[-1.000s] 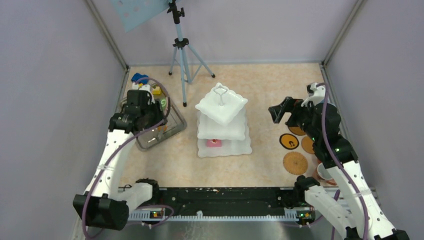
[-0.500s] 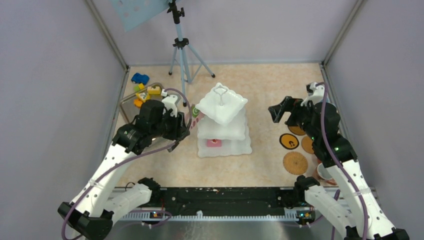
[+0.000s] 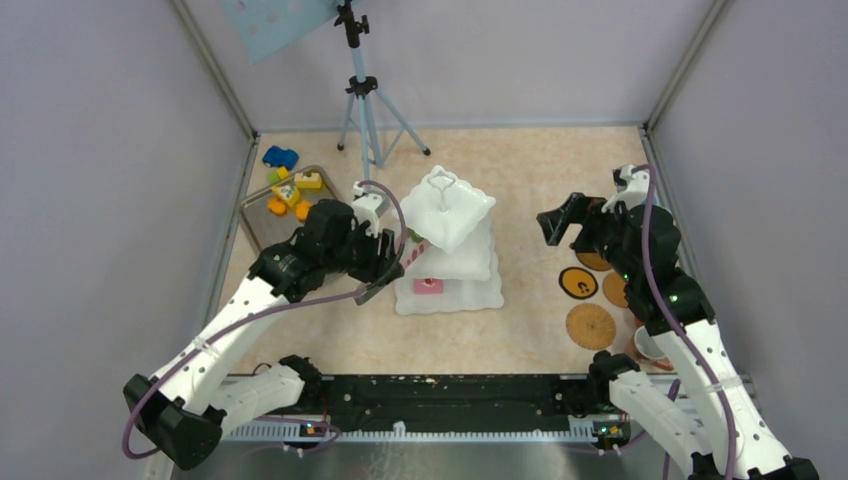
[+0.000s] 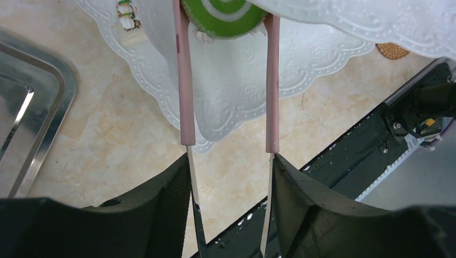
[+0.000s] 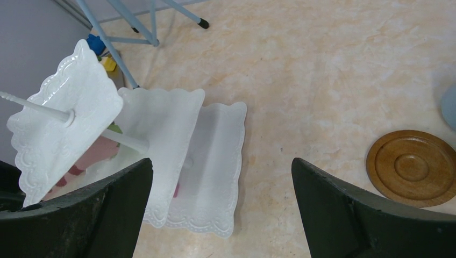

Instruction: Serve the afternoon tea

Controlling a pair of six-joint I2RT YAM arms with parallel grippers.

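The white three-tier stand (image 3: 480, 295) is at the table's middle, with a pink pastry (image 3: 429, 286) on its bottom tier. My left gripper (image 3: 408, 243) reaches in from the left, its long pink-tipped fingers (image 4: 184, 80) passing under the top tier. Between those tips a green swirl pastry (image 4: 226, 8) is held, over a stand tier (image 4: 231, 91). A small white pastry (image 4: 126, 13) lies on the tier's edge. My right gripper (image 3: 562, 222) hovers open to the right of the stand (image 5: 177, 123), above round brown coasters (image 3: 591, 325). A mug (image 3: 650, 345) shows partly behind the right arm.
A steel tray (image 3: 255, 215) at the far left holds several small toy pastries (image 3: 290, 195); a blue toy car (image 3: 280, 156) lies behind it. A tripod (image 3: 362, 110) stands behind the stand. One wooden coaster (image 5: 413, 166) sits by the right gripper (image 5: 220, 204).
The left arm has swung right from the steel tray to the stand, carrying the green pastry in under the top tier. The right arm has not moved.
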